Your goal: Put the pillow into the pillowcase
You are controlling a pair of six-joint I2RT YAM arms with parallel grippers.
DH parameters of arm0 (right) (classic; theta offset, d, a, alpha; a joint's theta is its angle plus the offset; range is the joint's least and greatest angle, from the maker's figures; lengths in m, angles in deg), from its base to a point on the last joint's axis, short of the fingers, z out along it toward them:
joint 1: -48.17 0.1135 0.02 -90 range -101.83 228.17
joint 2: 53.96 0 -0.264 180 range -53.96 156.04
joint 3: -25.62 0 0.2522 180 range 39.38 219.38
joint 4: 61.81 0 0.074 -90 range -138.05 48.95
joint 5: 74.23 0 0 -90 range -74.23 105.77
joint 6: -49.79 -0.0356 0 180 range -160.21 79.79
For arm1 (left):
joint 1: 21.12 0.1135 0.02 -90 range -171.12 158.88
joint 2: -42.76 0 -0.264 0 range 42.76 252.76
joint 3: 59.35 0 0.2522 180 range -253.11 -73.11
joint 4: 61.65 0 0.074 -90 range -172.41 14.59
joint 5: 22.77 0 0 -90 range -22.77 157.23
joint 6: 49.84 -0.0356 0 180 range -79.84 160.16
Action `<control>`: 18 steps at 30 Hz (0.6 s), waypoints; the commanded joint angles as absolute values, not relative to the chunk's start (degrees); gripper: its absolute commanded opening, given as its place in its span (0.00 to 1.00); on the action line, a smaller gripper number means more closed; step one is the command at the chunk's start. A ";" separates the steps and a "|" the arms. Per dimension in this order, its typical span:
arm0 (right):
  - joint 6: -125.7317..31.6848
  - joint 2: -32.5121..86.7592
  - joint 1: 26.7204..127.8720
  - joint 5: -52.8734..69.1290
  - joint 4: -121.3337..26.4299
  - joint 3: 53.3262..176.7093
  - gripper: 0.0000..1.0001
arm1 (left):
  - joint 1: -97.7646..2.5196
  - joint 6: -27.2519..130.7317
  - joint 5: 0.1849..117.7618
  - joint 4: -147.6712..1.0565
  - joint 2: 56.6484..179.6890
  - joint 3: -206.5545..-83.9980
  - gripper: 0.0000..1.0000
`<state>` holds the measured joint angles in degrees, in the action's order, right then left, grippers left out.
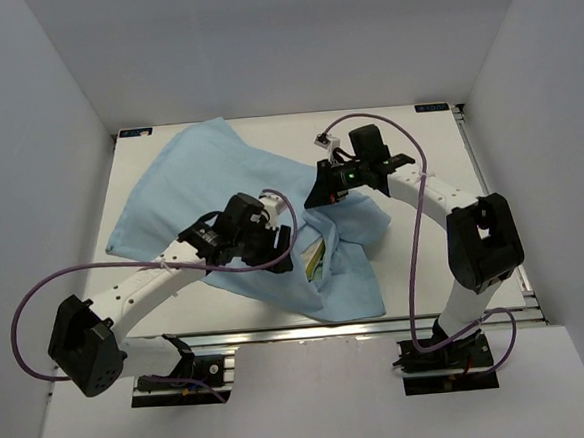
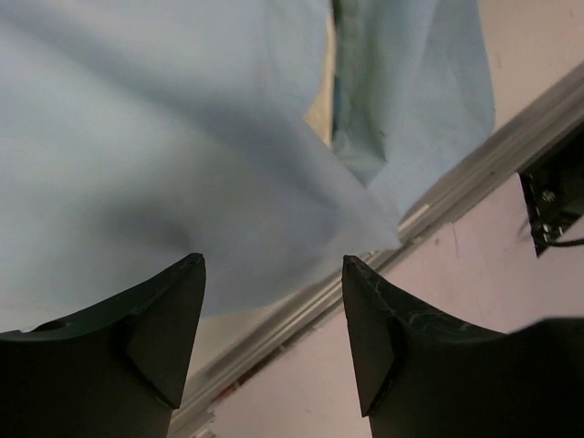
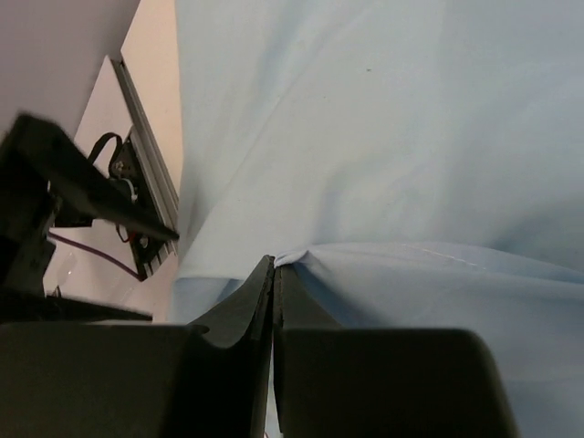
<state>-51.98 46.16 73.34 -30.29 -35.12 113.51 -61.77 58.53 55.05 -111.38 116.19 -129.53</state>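
Note:
The light blue pillowcase (image 1: 209,175) lies crumpled across the table from the far left to the near middle. It fills most of the left wrist view (image 2: 164,137) and the right wrist view (image 3: 383,137). Only a thin cream-yellow strip of the pillow (image 1: 316,260) shows, in a gap between cloth folds (image 2: 319,109); the rest is hidden under the cloth. My left gripper (image 1: 284,242) hovers open over the cloth's near edge (image 2: 274,269) with nothing between its fingers. My right gripper (image 1: 320,195) is shut on a pinched fold of the pillowcase (image 3: 276,266).
An aluminium rail (image 2: 438,205) runs along the table's near edge, just beyond the cloth, and also shows in the right wrist view (image 3: 151,173). White walls enclose the table (image 1: 418,150) on three sides. Purple cables loop off both arms.

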 commanded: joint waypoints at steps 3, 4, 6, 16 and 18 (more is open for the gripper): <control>-50.34 43.25 70.94 -26.52 -36.11 112.95 0.22 | -67.09 64.24 55.37 -104.33 114.21 -126.63 0.72; -48.40 42.90 70.67 -26.07 -33.14 113.21 0.29 | -67.18 64.68 56.07 -102.93 114.65 -126.63 0.72; -44.97 40.45 69.27 -25.28 -30.48 113.39 0.41 | -67.27 65.21 57.21 -101.61 115.88 -126.46 0.72; -11.41 19.09 67.32 -33.00 -10.45 104.19 0.81 | -67.35 65.56 60.12 -97.39 118.35 -124.00 0.39; -4.65 18.03 70.64 -32.58 -6.85 101.62 0.81 | -67.27 65.65 59.94 -97.38 118.09 -124.00 0.37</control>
